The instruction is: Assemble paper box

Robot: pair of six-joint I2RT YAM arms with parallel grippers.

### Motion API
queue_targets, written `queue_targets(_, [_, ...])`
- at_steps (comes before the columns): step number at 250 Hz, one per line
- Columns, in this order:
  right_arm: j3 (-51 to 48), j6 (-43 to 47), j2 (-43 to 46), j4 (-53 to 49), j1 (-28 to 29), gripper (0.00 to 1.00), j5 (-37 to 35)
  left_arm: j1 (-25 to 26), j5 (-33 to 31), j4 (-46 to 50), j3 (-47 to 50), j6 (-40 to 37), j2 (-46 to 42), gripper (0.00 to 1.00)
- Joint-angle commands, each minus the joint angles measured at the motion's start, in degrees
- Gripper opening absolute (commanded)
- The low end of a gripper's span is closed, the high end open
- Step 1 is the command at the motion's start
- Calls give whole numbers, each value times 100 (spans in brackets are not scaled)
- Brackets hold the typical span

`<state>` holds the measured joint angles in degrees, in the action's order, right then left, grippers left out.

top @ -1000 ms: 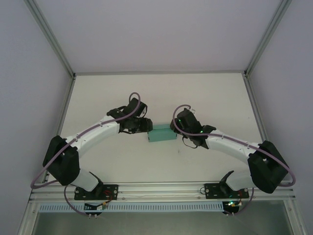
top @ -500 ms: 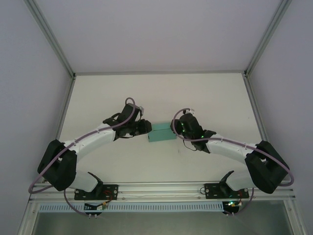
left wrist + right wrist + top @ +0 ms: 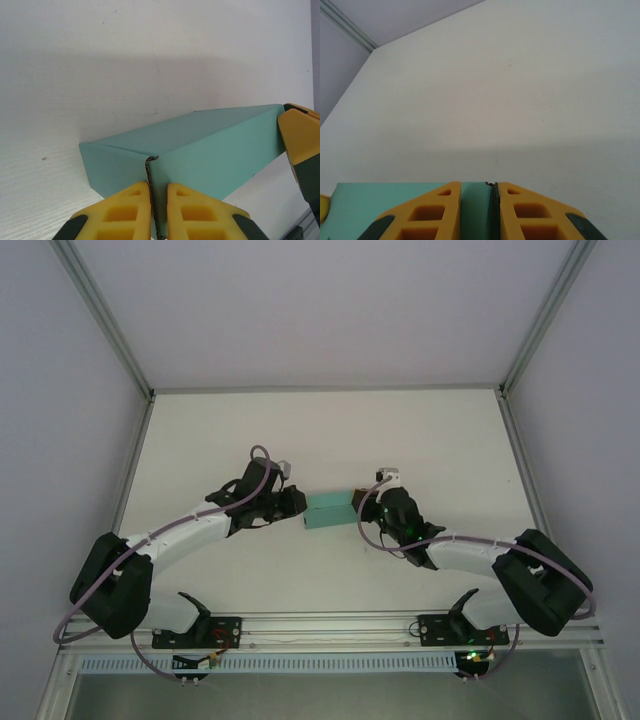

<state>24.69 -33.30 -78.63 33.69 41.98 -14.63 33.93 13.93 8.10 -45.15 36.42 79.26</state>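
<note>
The paper box (image 3: 328, 510) is a small closed teal rectangular box held above the white table (image 3: 330, 430) between the two arms. My left gripper (image 3: 299, 506) is at its left end. In the left wrist view the yellow fingers (image 3: 134, 207) pinch the raw card edge at the box's (image 3: 215, 145) near corner, so the gripper (image 3: 159, 202) is shut on it. My right gripper (image 3: 362, 506) is at the right end. In the right wrist view the gripper (image 3: 479, 202) is shut on the end wall of the box (image 3: 350, 205), with teal card filling the gap between its fingers.
Aluminium frame posts (image 3: 120, 350) and pale walls bound the table on the left, right and back. The arm bases (image 3: 200, 625) are bolted along the near rail. The right gripper's yellow finger (image 3: 300, 135) touches the far end of the box.
Both arms have dropped lower and closed in on the box ends. Both sets of jaws have narrowed onto the card. The box has stayed almost in place.
</note>
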Motion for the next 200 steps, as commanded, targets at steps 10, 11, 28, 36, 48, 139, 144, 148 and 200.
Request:
queue_targets(10, [-471,341,-513,-1332,104,0,774,14,-293,834,448,-138,501,8])
queue_targets(11, [-472,342,-513,-1313,102,0,776,11,-290,834,447,-145,502,8])
queue_targets(28, [-547,368,-639,-1017,105,0,754,8,-271,836,453,-199,550,6])
queue_targets(36, [-558,364,-679,-946,91,0,751,9,-261,834,463,-224,565,6])
queue_targets(48, [-599,393,-676,-776,103,0,758,14,-283,834,467,-239,573,5])
queue_targets(139, [-183,702,-91,-1522,102,6,851,165,-295,834,279,-472,432,16])
queue_targets(144, [-132,702,-71,-1590,100,7,886,181,-299,834,235,-486,466,16])
queue_targets(148, [-90,691,-45,-1649,102,8,898,189,-303,834,192,-495,494,16])
queue_targets(200, [545,485,126,-2418,116,24,1064,216,-542,1176,-337,-617,530,25])
